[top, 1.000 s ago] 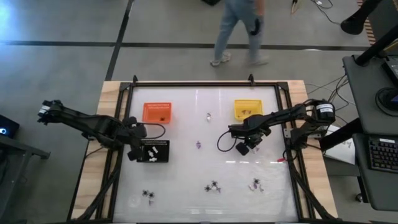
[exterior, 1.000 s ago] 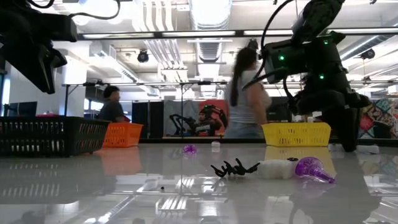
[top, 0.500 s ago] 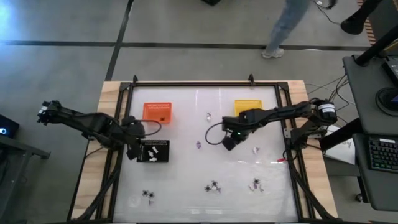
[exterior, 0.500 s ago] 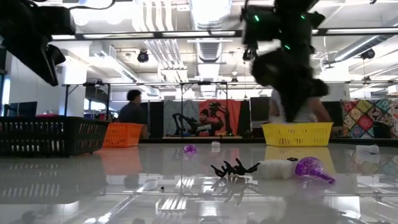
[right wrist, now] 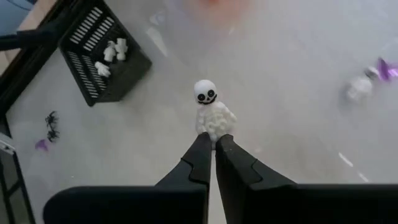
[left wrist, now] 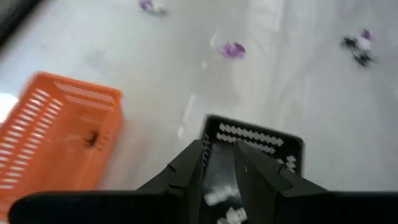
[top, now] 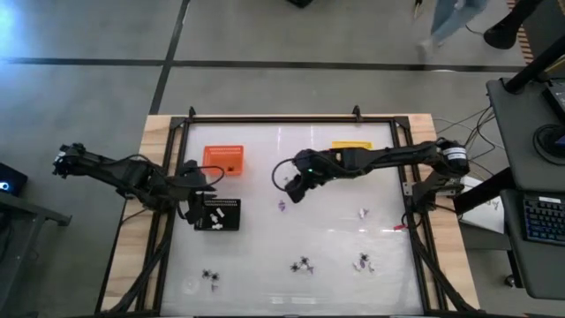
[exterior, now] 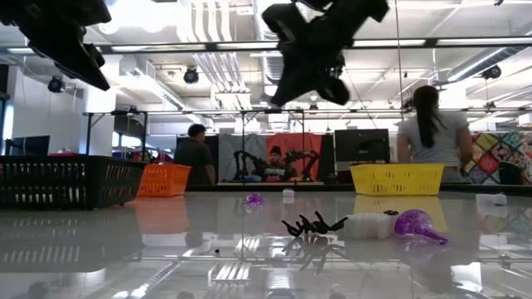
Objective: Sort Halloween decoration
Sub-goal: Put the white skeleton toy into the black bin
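The right end effector [right wrist: 213,142] hangs above the middle of the white table [top: 335,221], its fingers clamped on a small white skeleton figure [right wrist: 211,112] with a black-eyed skull. The left end effector [left wrist: 219,163] hovers over the black tray [top: 217,215] near the table's left edge; its fingers stand a little apart with nothing between them. White trinkets [right wrist: 111,55] lie in that tray. The orange tray [top: 223,160] sits just beyond it with a dark spider [left wrist: 92,137] inside, and the yellow tray [top: 353,147] is partly hidden under the right arm. Loose on the table are a purple piece [top: 282,206], a white piece [top: 363,213], and black spiders [top: 303,265] along the near side. Two people [exterior: 197,154] stand in the room beyond the table.
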